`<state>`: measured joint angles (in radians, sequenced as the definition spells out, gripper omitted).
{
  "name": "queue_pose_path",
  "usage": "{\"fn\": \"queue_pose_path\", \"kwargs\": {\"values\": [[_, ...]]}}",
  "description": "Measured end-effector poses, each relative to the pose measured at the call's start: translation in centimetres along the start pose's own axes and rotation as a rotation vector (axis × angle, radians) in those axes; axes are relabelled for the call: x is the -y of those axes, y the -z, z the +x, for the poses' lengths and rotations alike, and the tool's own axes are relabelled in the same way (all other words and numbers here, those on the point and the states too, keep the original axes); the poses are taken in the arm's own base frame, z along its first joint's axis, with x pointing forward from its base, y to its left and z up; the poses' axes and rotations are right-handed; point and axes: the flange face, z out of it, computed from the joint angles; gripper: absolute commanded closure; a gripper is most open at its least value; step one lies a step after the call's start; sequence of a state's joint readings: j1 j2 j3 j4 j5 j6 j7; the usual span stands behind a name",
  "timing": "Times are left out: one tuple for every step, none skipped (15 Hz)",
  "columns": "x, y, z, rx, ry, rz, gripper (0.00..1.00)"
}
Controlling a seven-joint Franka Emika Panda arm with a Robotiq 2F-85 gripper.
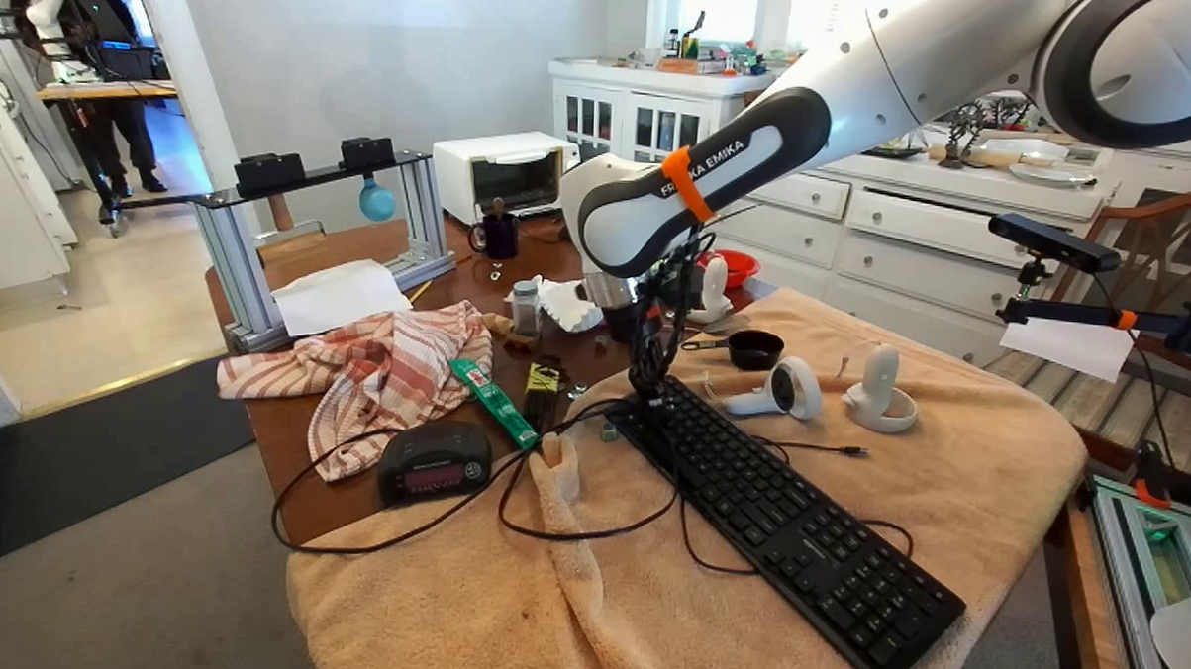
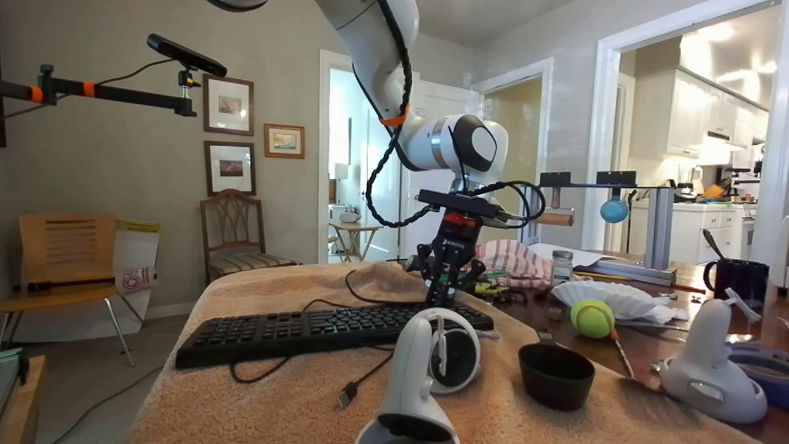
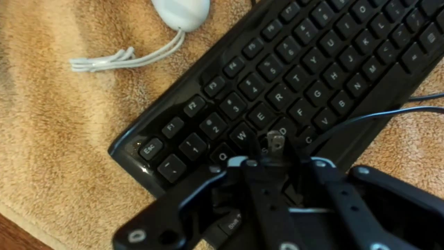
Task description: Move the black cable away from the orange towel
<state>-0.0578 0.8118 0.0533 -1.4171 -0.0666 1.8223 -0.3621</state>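
Observation:
The orange towel (image 1: 427,616) is a peach-orange terry cloth spread over the table; it shows in all views. The black cable (image 1: 564,538) runs from the alarm clock (image 1: 437,468) in loops across the towel toward the gripper. In the wrist view the cable (image 3: 364,117) crosses the keyboard into the jaws. My gripper (image 3: 277,156) points down just above the letter-key end of the black keyboard (image 3: 249,86). Its fingers are shut on the cable's plug, whose metal prongs show between the tips. The plug's body is mostly hidden by the fingers.
White controllers (image 1: 787,389) and a small black pan (image 1: 755,350) lie beside the keyboard. A striped cloth (image 1: 387,357), a green packet (image 1: 494,402) and a glass jar (image 1: 525,307) are on the wooden table. The keyboard's USB plug (image 2: 347,394) lies on the towel.

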Motion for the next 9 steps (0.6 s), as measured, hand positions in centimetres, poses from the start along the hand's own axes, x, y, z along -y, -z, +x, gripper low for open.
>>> {"fn": "queue_pose_path", "kwargs": {"values": [[0.2,0.1,0.0,-0.001,0.003,0.000,0.94],[0.5,0.3,0.1,-0.005,0.007,-0.001,0.94],[1.0,0.7,0.3,-0.018,0.022,-0.008,0.94],[1.6,1.4,0.7,-0.045,0.046,-0.020,0.94],[2.5,2.3,1.1,-0.083,0.085,-0.038,0.94],[3.5,3.3,1.6,-0.119,0.124,-0.055,0.94],[4.3,4.3,1.9,-0.146,0.160,-0.079,0.94],[5.0,5.2,2.2,-0.167,0.190,-0.105,0.94],[5.6,6.1,2.5,-0.183,0.210,-0.135,0.94]]}}
